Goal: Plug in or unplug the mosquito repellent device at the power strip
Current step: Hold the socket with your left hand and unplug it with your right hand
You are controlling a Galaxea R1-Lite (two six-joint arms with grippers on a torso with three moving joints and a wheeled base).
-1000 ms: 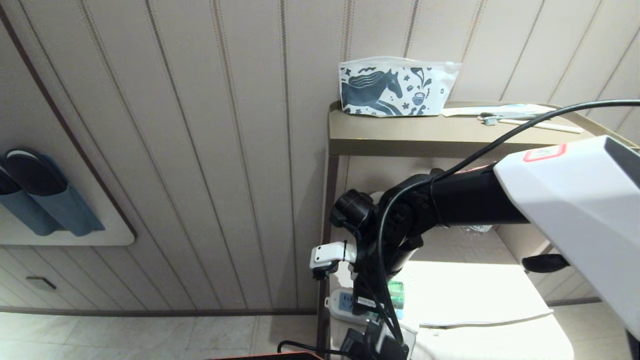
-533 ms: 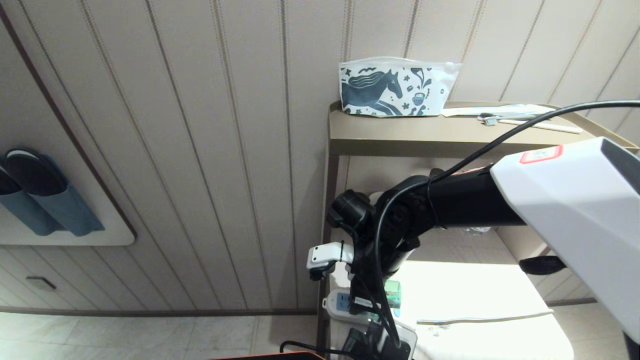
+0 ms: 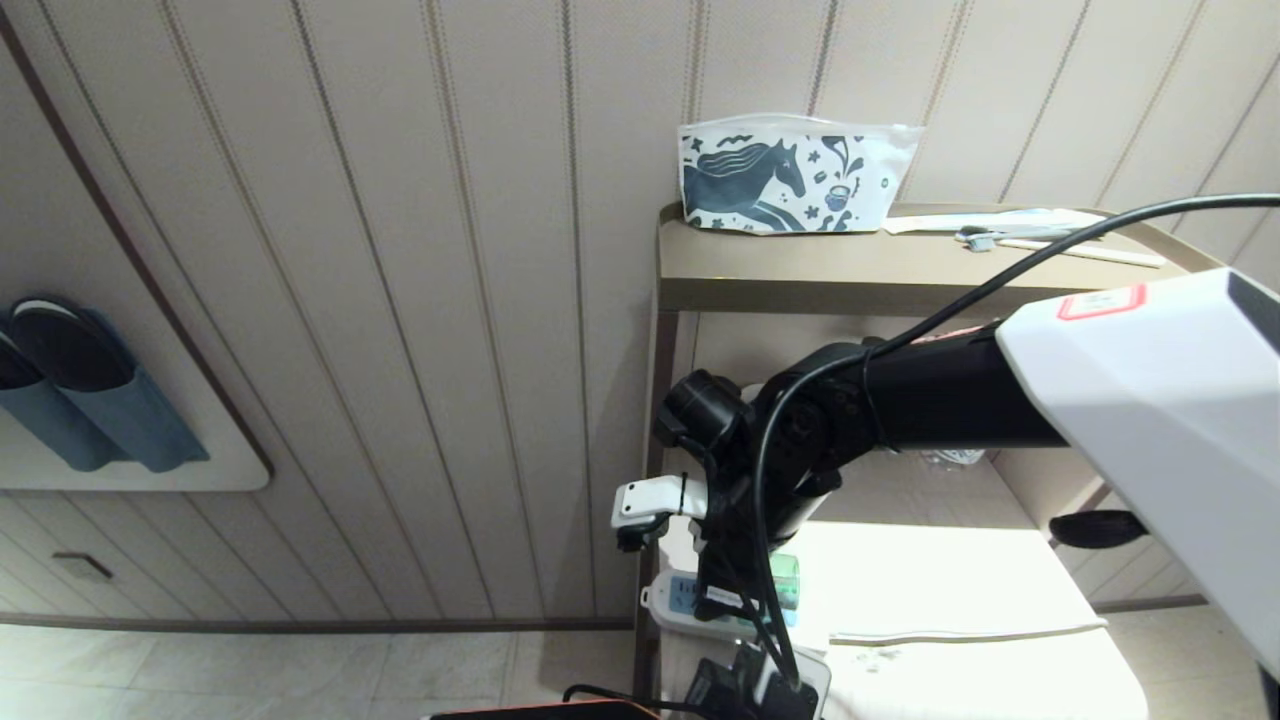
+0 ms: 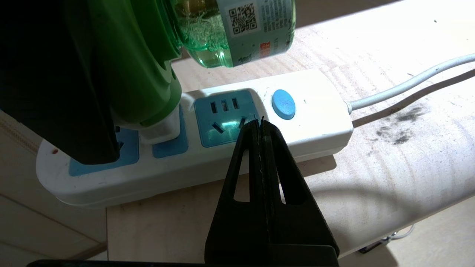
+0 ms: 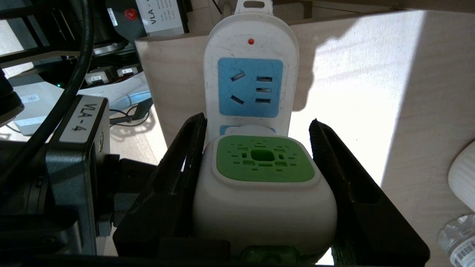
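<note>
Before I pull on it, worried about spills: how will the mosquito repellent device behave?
Probably rigid: the mosquito repellent device has a hard white shell. Its liquid-filled bottle may make it tail-heavy. The light power strip might lift with it.

- We count one power strip [image 4: 193,148] under the pincers, three socket faces.
- One mosquito repellent device [image 5: 264,185] between the right pincer's fingers.
- One round button [image 4: 284,104].
</note>
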